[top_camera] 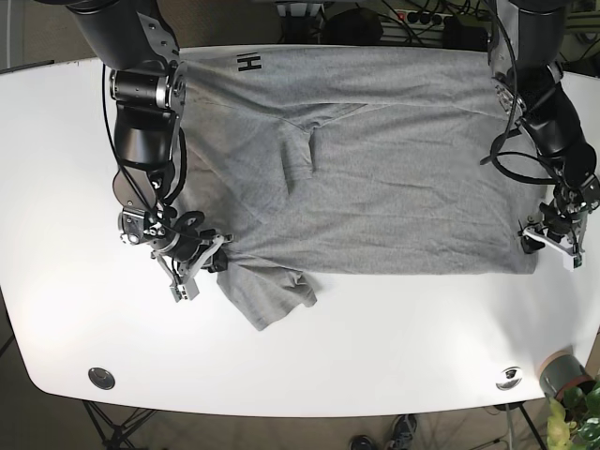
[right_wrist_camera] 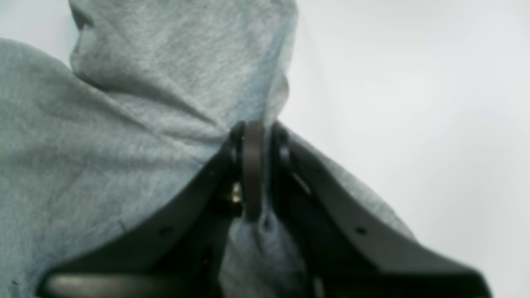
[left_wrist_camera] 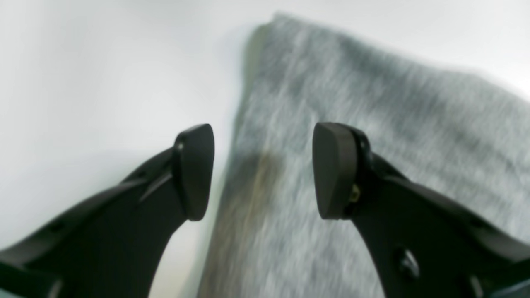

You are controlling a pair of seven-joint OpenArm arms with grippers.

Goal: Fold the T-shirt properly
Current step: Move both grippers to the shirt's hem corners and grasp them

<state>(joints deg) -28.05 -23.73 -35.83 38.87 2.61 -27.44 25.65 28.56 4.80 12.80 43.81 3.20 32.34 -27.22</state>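
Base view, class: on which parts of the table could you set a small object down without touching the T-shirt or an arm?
The table is bare along the front strip below the T-shirt, and at the far side outside the right gripper, which is shut on the shirt. It is crowded by the open left gripper at the shirt's corner.

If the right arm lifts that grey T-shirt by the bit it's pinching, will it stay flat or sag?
Likely sag: the T-shirt already bunches into soft folds around the shut right gripper. The sleeve lies crumpled, so it probably trails limp. Being thin knit, it seems light, and may drag across the table.
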